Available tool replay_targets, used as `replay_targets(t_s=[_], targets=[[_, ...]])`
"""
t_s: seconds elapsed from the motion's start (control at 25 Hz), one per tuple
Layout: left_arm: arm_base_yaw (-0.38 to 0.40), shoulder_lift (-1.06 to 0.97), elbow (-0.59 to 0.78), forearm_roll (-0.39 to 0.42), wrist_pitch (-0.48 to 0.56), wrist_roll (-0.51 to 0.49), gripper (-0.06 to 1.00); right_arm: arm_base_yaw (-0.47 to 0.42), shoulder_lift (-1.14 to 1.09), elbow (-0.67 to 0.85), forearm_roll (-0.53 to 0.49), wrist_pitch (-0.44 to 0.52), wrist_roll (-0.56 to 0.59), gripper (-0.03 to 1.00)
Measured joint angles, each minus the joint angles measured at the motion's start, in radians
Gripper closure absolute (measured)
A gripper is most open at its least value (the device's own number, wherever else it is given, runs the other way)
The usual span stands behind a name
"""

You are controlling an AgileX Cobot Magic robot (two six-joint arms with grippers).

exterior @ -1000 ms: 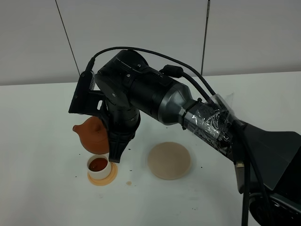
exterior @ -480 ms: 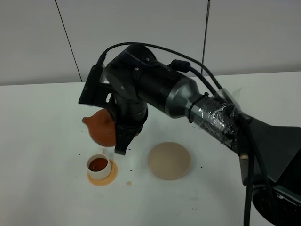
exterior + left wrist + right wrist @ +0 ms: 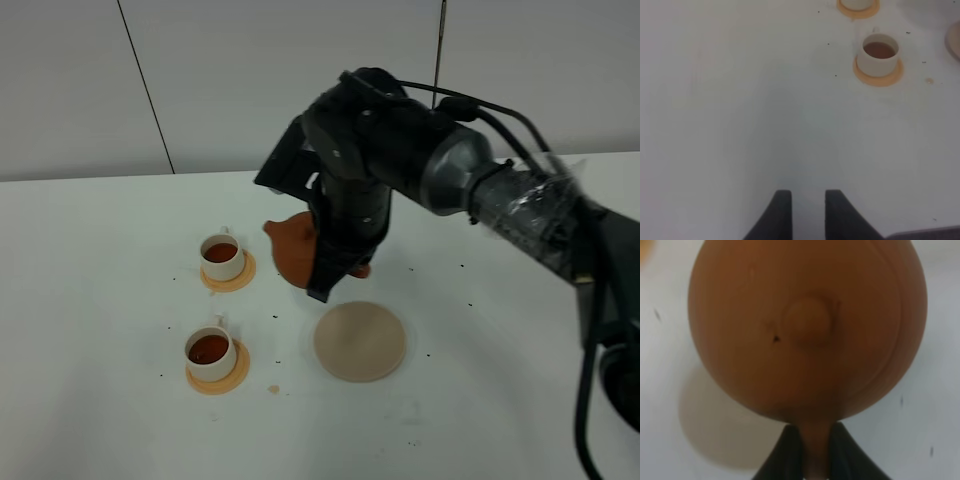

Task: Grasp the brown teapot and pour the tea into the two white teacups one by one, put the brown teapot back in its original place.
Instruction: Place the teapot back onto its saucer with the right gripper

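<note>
Showing only in right wrist view: jaws pinching brown teapot (image 3: pixel 807 330) handle.

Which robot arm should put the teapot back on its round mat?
The right one, I think. Its hand already holds the teapot by the handle, in the air just behind the tan mat. Both cups have tea. The left hand holds nothing.
</note>
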State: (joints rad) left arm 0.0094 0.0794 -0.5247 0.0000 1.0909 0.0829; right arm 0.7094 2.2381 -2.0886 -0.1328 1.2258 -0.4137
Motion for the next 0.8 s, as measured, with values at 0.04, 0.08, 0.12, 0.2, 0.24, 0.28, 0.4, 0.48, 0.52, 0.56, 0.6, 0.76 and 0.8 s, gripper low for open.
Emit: replay_targets(t_s=[0.04, 0.08, 0.12, 0.2, 0.24, 0.28, 0.4, 0.48, 0.52, 0.56, 0.6, 0.76, 0.8], targets=[[0.0, 0.0, 0.0, 0.0, 0.0, 0.0, 0.71, -0.006, -0.022, 0.029, 0.0, 0.003, 0.012, 0.87], [0.0, 0.0, 0.0, 0.0, 0.0, 0.0, 0.71, -0.008, -0.043, 0.057, -0.001, 0.003, 0.025, 0.87], [0.0, 0.0, 0.0, 0.0, 0.0, 0.0, 0.71, -0.011, -0.058, 0.078, -0.003, 0.002, 0.042, 0.87], [0.0, 0.0, 0.0, 0.0, 0.0, 0.0, 0.71, -0.014, -0.091, 0.124, -0.005, 0.001, 0.068, 0.87], [0.0, 0.0, 0.0, 0.0, 0.0, 0.0, 0.71, -0.015, -0.102, 0.143, -0.008, 0.001, 0.082, 0.87], [0.0, 0.0, 0.0, 0.0, 0.0, 0.0, 0.71, -0.015, -0.111, 0.163, -0.01, 0.001, 0.092, 0.87], [0.0, 0.0, 0.0, 0.0, 0.0, 0.0, 0.71, -0.016, -0.12, 0.211, -0.008, 0.001, 0.118, 0.87], [0.0, 0.0, 0.0, 0.0, 0.0, 0.0, 0.71, -0.016, -0.121, 0.24, 0.001, 0.001, 0.123, 0.87], [0.0, 0.0, 0.0, 0.0, 0.0, 0.0, 0.71, -0.016, -0.121, 0.252, 0.006, 0.001, 0.125, 0.87], [0.0, 0.0, 0.0, 0.0, 0.0, 0.0, 0.71, -0.016, -0.121, 0.264, 0.014, 0.001, 0.127, 0.87], [0.0, 0.0, 0.0, 0.0, 0.0, 0.0, 0.71, -0.016, -0.121, 0.276, 0.024, -0.006, 0.127, 0.87], [0.0, 0.0, 0.0, 0.0, 0.0, 0.0, 0.71, -0.016, -0.121, 0.324, 0.062, -0.093, 0.127, 0.87], [0.0, 0.0, 0.0, 0.0, 0.0, 0.0, 0.71, -0.017, -0.121, 0.334, 0.071, -0.109, 0.127, 0.87]])
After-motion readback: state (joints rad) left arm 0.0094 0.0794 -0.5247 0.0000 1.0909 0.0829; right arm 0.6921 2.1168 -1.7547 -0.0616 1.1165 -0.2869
